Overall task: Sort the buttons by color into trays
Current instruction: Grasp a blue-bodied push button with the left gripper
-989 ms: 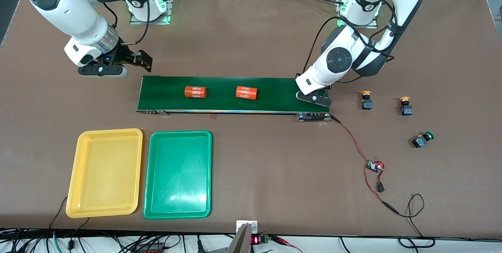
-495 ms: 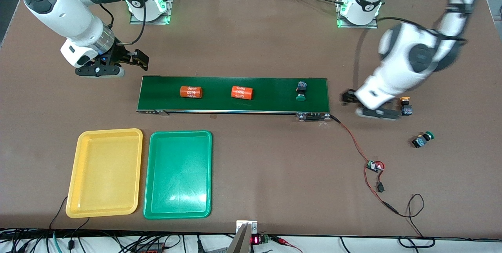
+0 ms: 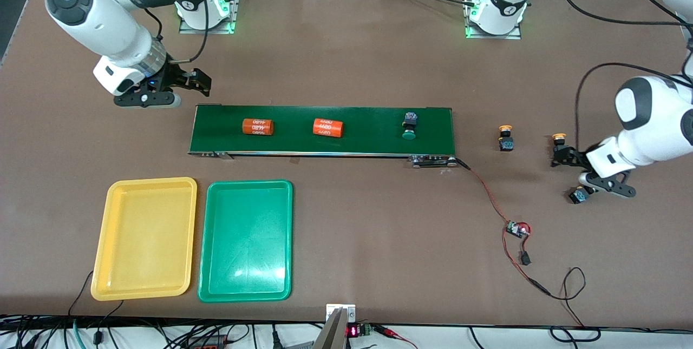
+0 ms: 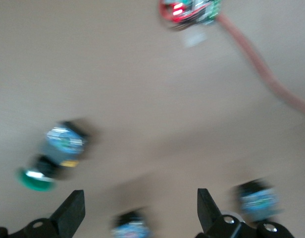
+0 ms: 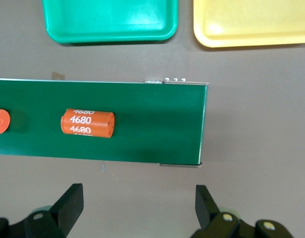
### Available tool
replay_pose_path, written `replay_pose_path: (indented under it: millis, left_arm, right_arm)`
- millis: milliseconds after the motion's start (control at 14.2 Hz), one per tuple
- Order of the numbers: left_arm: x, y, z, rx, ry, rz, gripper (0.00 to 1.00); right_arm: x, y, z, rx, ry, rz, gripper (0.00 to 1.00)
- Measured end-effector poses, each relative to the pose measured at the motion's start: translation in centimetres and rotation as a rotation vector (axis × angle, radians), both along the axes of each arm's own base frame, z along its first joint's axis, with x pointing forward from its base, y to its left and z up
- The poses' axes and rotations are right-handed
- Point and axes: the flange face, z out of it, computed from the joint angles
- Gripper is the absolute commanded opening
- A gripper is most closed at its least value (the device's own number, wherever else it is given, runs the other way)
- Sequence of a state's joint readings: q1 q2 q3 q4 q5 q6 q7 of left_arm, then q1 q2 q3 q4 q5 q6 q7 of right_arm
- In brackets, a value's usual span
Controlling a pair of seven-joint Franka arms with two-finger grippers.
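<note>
On the conveyor belt (image 3: 303,143) green button (image 3: 410,125) now released, left gripper (image 3: 575,168) gaping, moved over table buttons.

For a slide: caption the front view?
A green-capped button rides the conveyor belt with two orange cylinders; yellow tray and green tray lie empty.

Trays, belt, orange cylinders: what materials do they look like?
The shallow yellow tray and shallow green tray look like glossy moulded plastic: rounded corners, and a light glare on the green one. The long dark-green conveyor belt appears matte, probably rubber or PVC, with a metal-looking edge rail. The orange cylinders with white print have a smooth wrap; what is under it cannot be told.
</note>
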State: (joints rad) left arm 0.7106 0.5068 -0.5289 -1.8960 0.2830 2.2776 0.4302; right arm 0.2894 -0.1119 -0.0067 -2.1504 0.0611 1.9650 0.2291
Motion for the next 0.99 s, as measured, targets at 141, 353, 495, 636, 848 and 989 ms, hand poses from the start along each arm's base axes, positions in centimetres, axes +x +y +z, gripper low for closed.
replay_pose_path:
  millis: [141, 353, 495, 636, 848, 989]
  left_arm:
    - [1.2, 1.3, -0.3, 0.056, -0.016, -0.124, 1.0]
    - [2.4, 1.1, -1.6, 0.056, -0.088, -0.253, 1.0]
    - [2.8, 1.7, -3.0, 0.05, -0.138, -0.31, 1.0]
    - [3.1, 2.8, -4.2, 0.056, -0.158, -0.393, 1.0]
    - [4.0, 3.7, -4.5, 0.068, -0.172, -0.459, 1.0]
    - [4.1, 3.8, -4.8, 0.067, -0.173, -0.464, 1.0]
  right_arm:
    - [-0.1, 0.8, -0.5, -0.003, 0.007, 0.015, 1.0]
    - [-0.2, 2.1, -1.2, -0.004, 0.01, 0.039, 1.0]
    - [-0.3, 2.7, -1.6, -0.006, 0.015, 0.05, 1.0]
    - [-0.2, 2.8, -2.0, -0.007, 0.017, 0.052, 1.0]
    - [-0.1, 2.8, -2.1, -0.007, 0.016, 0.052, 1.0]
    - [-0.1, 2.8, -2.1, -0.007, 0.015, 0.052, 1.0]
